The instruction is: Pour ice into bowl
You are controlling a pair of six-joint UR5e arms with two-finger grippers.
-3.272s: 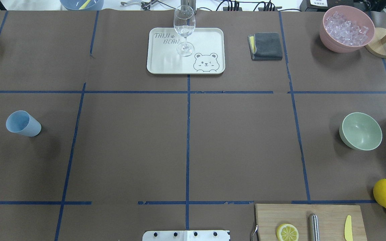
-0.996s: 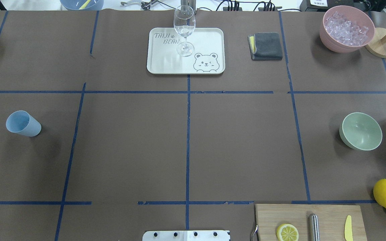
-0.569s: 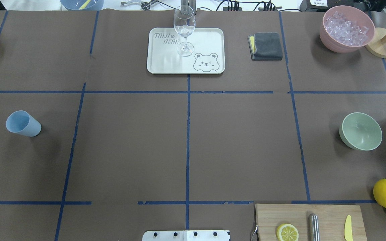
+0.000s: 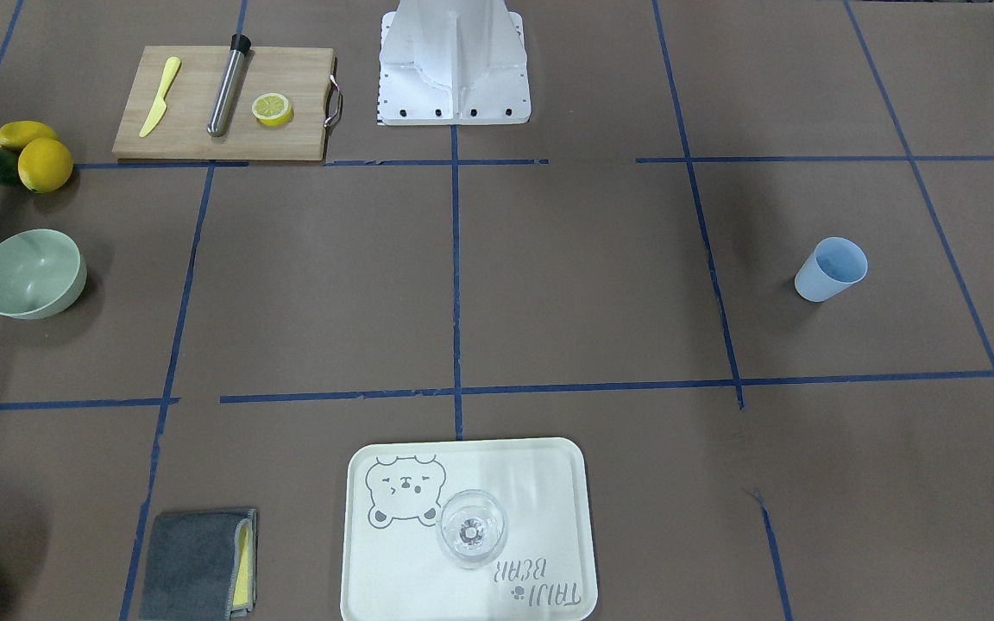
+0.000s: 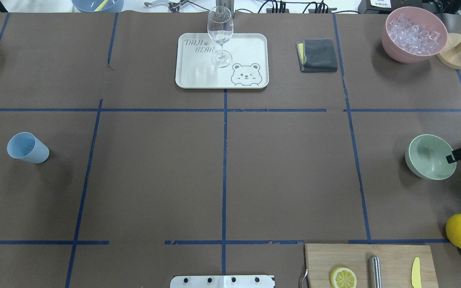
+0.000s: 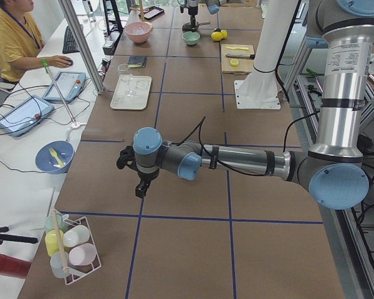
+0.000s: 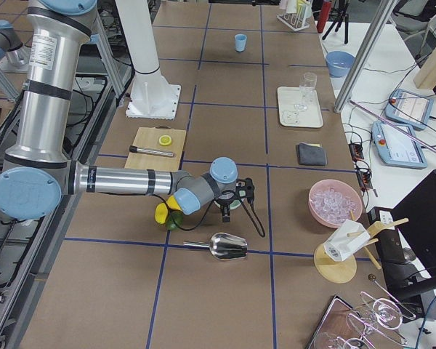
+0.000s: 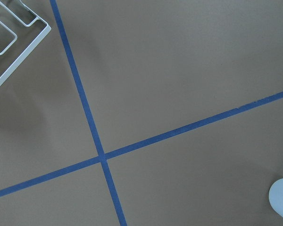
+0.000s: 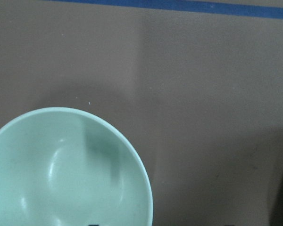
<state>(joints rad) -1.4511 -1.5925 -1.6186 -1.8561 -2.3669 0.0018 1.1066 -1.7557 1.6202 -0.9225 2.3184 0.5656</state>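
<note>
A brown worktop [image 5: 154,172] is crossed by blue tape lines. At far left, the left fingers [image 6: 139,188] hang above the worktop, wide open. A blue cup [image 5: 27,147] stands near them. At centre back, a glass [image 5: 220,36] stands on a tray [image 5: 250,44]. At back right, the ice [image 5: 413,32] is heaped in a pink bowl [image 5: 394,52]. Nearer, the green bowl [image 5: 424,158] sits upright, with one of the right fingers [image 5: 460,153] over its right rim; I cannot tell how far apart the fingers are.
</note>
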